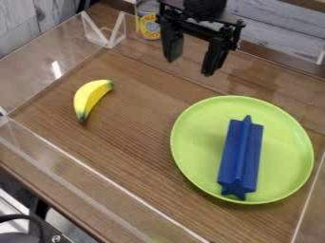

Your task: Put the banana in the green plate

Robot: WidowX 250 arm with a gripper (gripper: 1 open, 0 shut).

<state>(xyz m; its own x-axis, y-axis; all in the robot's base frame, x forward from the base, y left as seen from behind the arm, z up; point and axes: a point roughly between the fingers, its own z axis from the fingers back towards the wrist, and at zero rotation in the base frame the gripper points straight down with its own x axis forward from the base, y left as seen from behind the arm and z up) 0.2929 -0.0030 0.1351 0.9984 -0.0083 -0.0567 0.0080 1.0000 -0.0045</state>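
A small curved yellow banana (90, 98) lies on the wooden table at the left. The large lime-green plate (200, 133) sits at the right front, with a blue ridged block (238, 156) lying on it. My black gripper (192, 57) hangs at the back centre, above the table, well apart from both banana and plate. Its two fingers (172, 49) stand wide apart and open, with nothing between them.
Clear plastic walls (51, 43) surround the table on the left, back and front. A yellow can-like object (150, 24) stands behind the gripper at the back. Bare wood lies between the banana and the plate.
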